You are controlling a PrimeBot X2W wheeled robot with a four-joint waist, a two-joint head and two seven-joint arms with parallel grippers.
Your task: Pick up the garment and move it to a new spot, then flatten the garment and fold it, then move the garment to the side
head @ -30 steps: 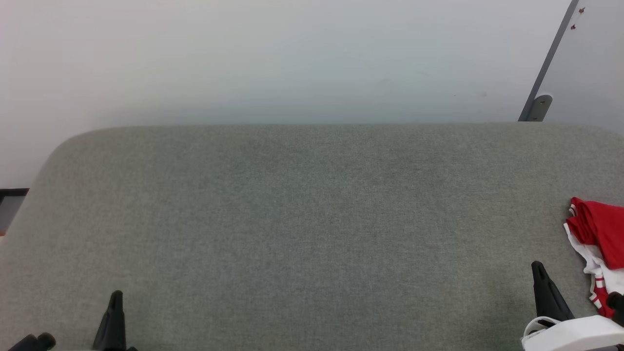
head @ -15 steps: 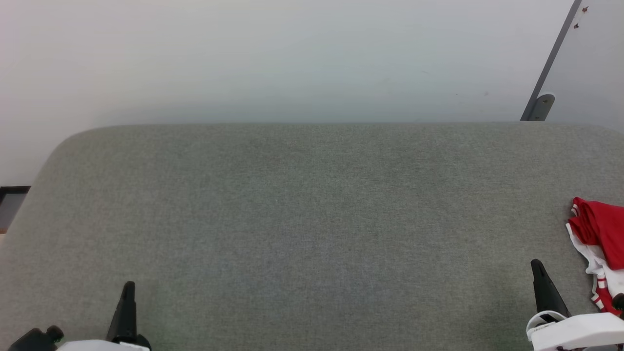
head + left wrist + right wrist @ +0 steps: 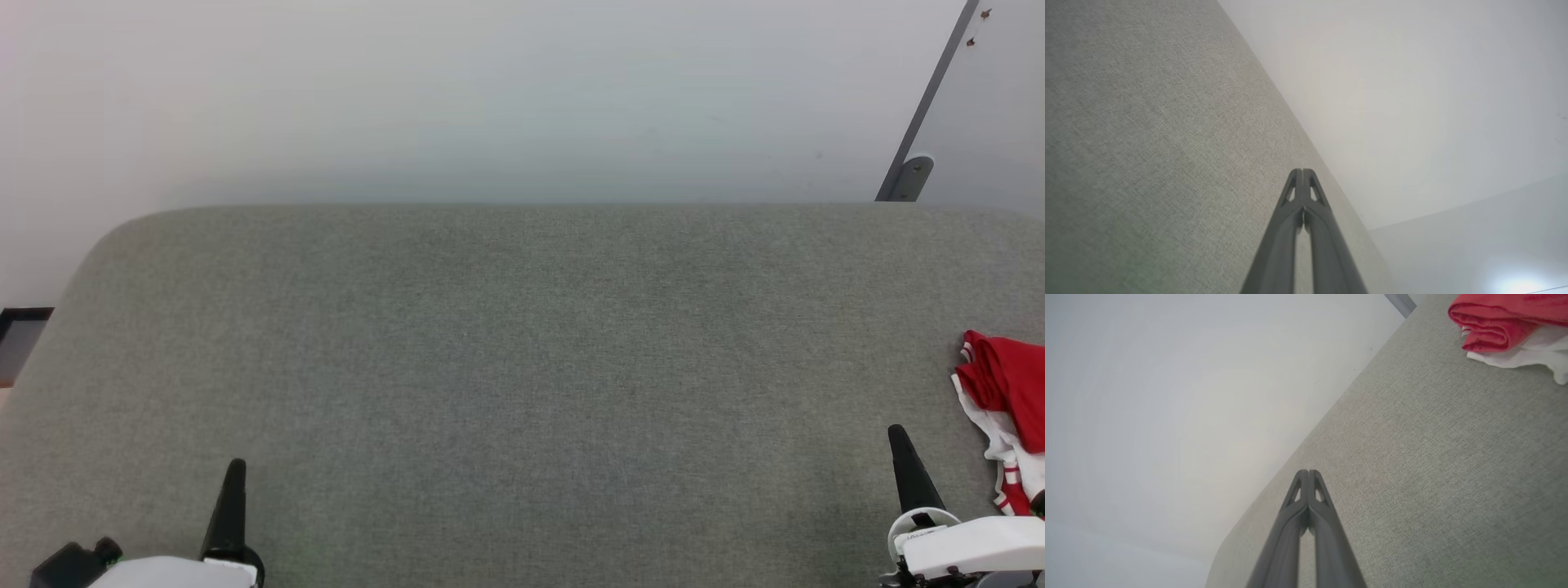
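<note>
The grey fabric surface (image 3: 522,367) takes up the lower two thirds of the head view, its far edge running level across the frame and rounding off at the upper left. Behind it a pale wall (image 3: 490,98) covers the top third. The garment (image 3: 1008,408) lies bunched on the surface at the right edge of the head view, a little below mid-height, and the frame cuts it off. The part that shows is longer up and down the frame than across. A rolled red mass sits at its upper end, with white cloth and a bit of red-and-white striped trim at its lower end. Its full length and which way it points cannot be told. In the right wrist view the garment (image 3: 1506,326) sits in the upper right corner, the red roll's rounded fold facing frame left over a white layer. The right gripper (image 3: 897,433) rises from the lower right of the head view, just left of the garment and apart from it, its fingers pressed together with nothing between them (image 3: 1308,472). The left gripper (image 3: 236,469) stands at the lower left, likewise closed and empty (image 3: 1302,171). A slim grey post (image 3: 931,106) slants down the upper right corner.
</note>
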